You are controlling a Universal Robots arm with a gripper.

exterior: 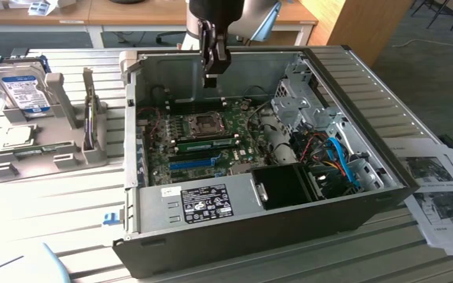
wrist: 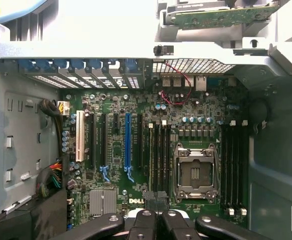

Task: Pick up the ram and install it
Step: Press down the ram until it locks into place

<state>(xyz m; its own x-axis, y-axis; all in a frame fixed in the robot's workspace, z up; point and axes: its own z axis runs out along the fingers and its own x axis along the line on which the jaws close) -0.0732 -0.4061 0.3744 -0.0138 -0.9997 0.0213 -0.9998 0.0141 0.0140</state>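
The end effector [exterior: 210, 79], clamped shut on nothing, hangs over the open computer case [exterior: 384, 177], while the ram [wrist: 221, 17] sits outside it in the grey holder [exterior: 61, 138] toward the table's edge on the exterior view's left, crosswise, with one end toward the case wall.
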